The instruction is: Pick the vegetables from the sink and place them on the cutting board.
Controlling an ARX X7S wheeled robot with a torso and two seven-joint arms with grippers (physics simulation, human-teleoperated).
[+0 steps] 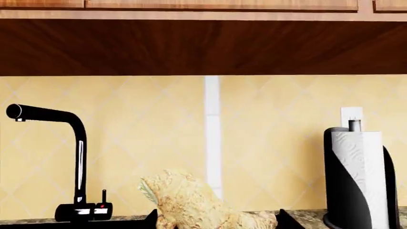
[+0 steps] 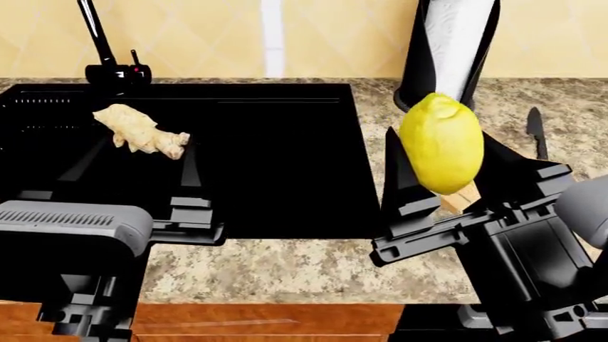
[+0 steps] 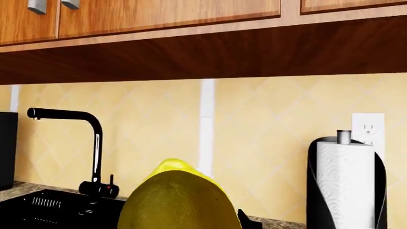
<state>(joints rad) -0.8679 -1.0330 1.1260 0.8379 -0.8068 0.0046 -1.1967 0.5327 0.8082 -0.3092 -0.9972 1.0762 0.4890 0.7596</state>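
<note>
Fingers of R gripper clamp lemon; ginger betw L fingers

Ginger root over sink left, lemon right above counter.

The yellow lemon fills my near view; behind it stand the black faucet, paper towel roll and outlet.

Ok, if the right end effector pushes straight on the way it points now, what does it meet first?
Probably the tiled wall near its white strip, which stands beyond the right end effector and the smooth yellow lemon-shaped oval it grips. Depth is unclear.
</note>
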